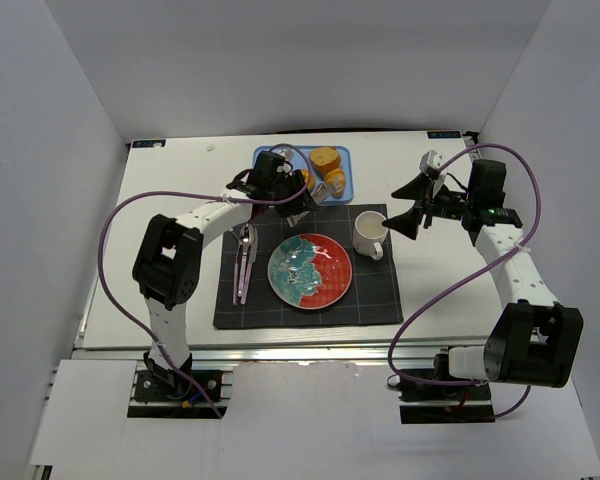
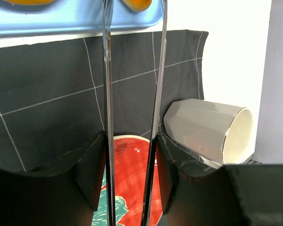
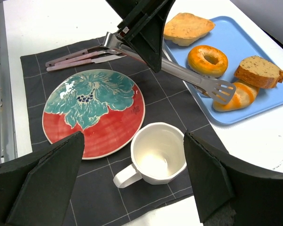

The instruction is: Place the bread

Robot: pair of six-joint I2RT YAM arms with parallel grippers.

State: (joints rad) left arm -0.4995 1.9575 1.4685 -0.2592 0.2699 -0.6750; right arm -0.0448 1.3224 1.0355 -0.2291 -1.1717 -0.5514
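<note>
With the left fingers [image 2: 92, 169] pinching the tongs [image 3: 193, 80] and the bread [image 3: 240, 96] only at the tips far ahead of them, it could slip off; the right fingers [image 3: 47, 179] are spread.

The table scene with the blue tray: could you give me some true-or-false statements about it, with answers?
1. The red and teal plate is empty. True.
2. The white mug lies on its side. False: it stands upright.
3. The left hand grips metal tongs. True.
4. The ridged golden croissant-like roll sits on the plate. False: it lies on the blue plastic tray.
5. The right hand holds the mug. False: it is open, empty.
</note>
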